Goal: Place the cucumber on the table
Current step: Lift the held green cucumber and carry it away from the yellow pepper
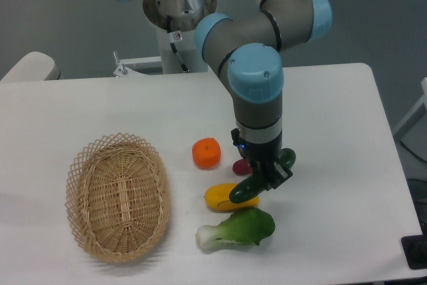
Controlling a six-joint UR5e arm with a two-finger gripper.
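One cucumber [259,179] sits clamped in your gripper [265,177] fingers, tilted over the desk [333,131], its lower end across the yellow fruit [223,197], above the bok choy [239,229].

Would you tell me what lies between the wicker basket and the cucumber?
In the camera view, the yellow fruit lies between the basket and the cucumber, which the gripper holds.

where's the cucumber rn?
In the gripper, right of centre: the cucumber is held tilted over the yellow fruit, above the bok choy.
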